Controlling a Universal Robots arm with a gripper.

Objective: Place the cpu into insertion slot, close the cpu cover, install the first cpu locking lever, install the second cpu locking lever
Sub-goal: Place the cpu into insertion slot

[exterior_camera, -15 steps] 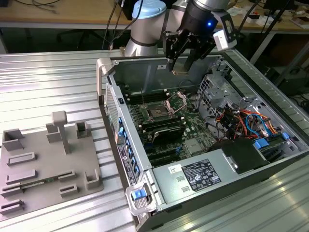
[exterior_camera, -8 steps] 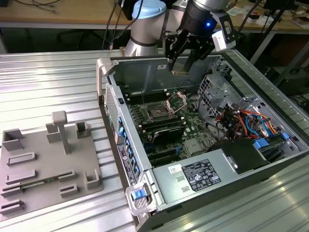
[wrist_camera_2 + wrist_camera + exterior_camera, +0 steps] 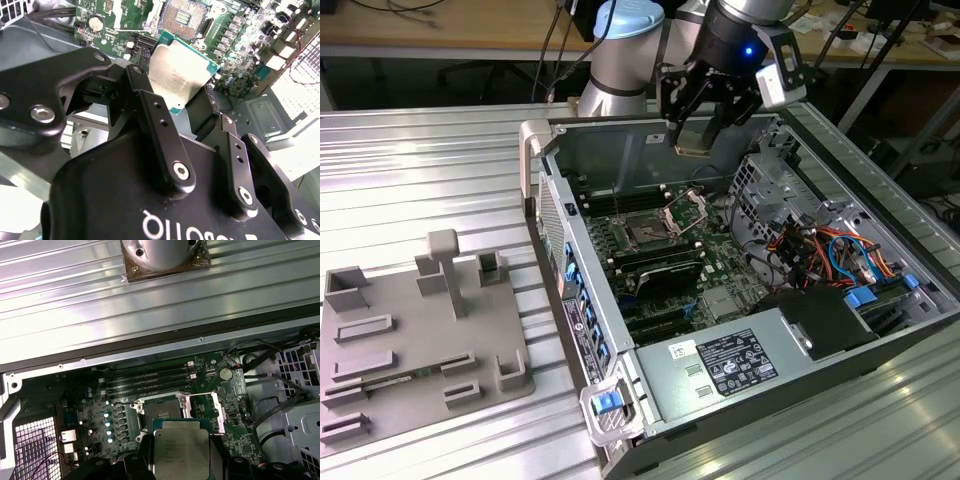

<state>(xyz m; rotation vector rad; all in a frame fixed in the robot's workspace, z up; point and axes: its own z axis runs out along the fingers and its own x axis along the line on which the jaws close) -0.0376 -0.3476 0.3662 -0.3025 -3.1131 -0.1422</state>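
My gripper [image 3: 701,128] hangs above the back of the open computer case, shut on the cpu [image 3: 697,137]. In both wrist views the cpu [image 3: 176,74] [image 3: 180,452] is a flat silver square with a green rim, pinched at two opposite edges between the black fingers [image 3: 156,120]. The insertion slot [image 3: 646,232] [image 3: 159,413] [image 3: 182,17] lies bare on the green motherboard, below the chip and apart from it. The cpu cover [image 3: 687,207] [image 3: 202,409] stands swung open on the slot's right side in the exterior view.
The case walls [image 3: 552,190] ring the motherboard. A grey power supply box [image 3: 720,364] sits at the near end, and a drive cage with coloured cables [image 3: 820,250] at the exterior view's right. Long memory slots [image 3: 150,377] run beside the socket. A grey fixture plate [image 3: 410,340] lies outside the case.
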